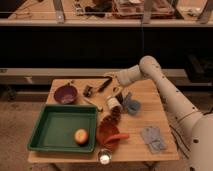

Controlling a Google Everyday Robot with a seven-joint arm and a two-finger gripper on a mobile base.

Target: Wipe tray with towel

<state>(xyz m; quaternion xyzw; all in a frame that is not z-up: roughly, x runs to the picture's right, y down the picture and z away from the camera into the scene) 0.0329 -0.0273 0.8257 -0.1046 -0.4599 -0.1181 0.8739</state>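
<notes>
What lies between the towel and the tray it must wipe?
A reddish bowl lies between the towel and the tray; a round fruit sits inside the tray. The gripper hovers over the table's far edge.

Looks like a lab workroom: wooden table (147, 97) on speckled floor (15, 125), long cluttered bench (100, 22) behind

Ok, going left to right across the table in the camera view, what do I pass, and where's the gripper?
Tray → red object → blue bunched thing → towel. Bowl and tools overlap these, so left out. The gripper hangs over the table's far side, right of the bowl.
</notes>
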